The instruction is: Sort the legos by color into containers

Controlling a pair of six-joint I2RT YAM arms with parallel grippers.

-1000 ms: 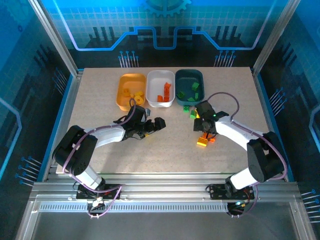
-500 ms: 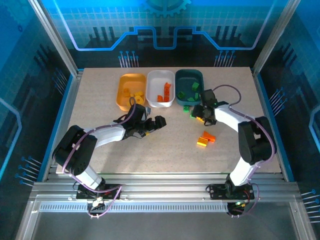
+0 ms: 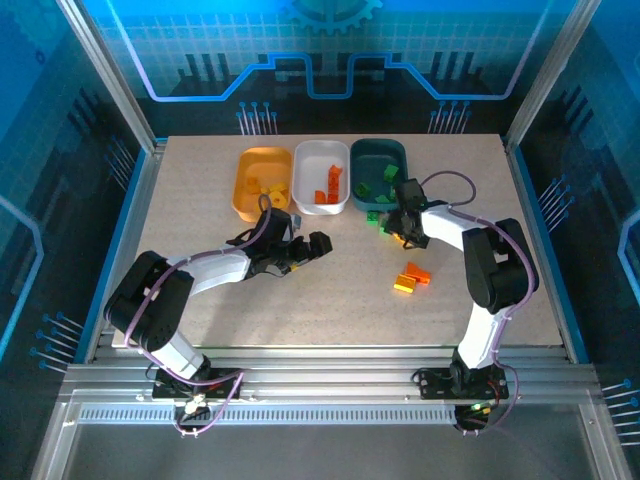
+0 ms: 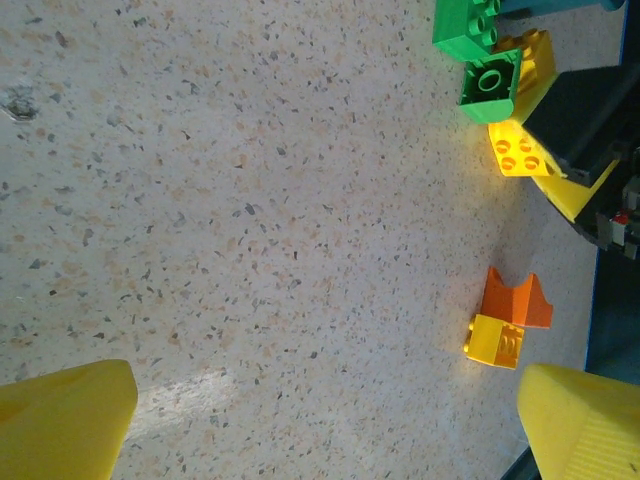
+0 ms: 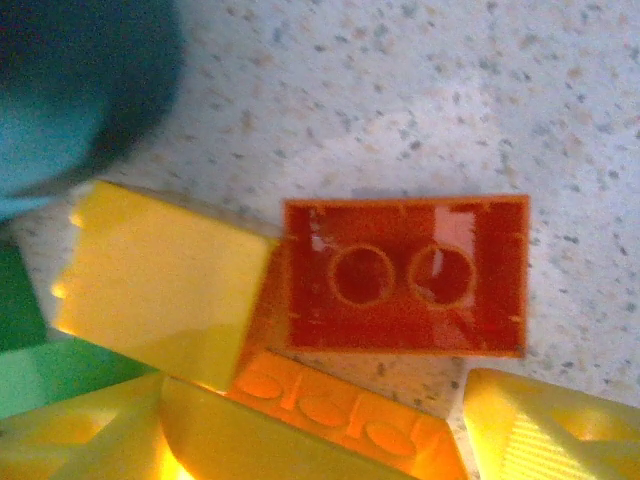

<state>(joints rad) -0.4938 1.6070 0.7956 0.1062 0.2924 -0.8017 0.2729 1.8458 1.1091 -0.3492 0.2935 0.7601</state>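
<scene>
While the left gripper hangs spread wide above the table, the right gripper, open or closed I cannot tell, sits by the teal tray over a glossy orange-red brick lying hollow-side up, two round sockets showing, beside a yellow brick.

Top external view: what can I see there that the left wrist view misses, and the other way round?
Top view: three trays in a row, orange-yellow, white and teal, with bricks sorted inside. Left wrist view: the left gripper open over bare table, and the studs on a yellow brick. Both: the loose orange brick and the green bricks.
</scene>
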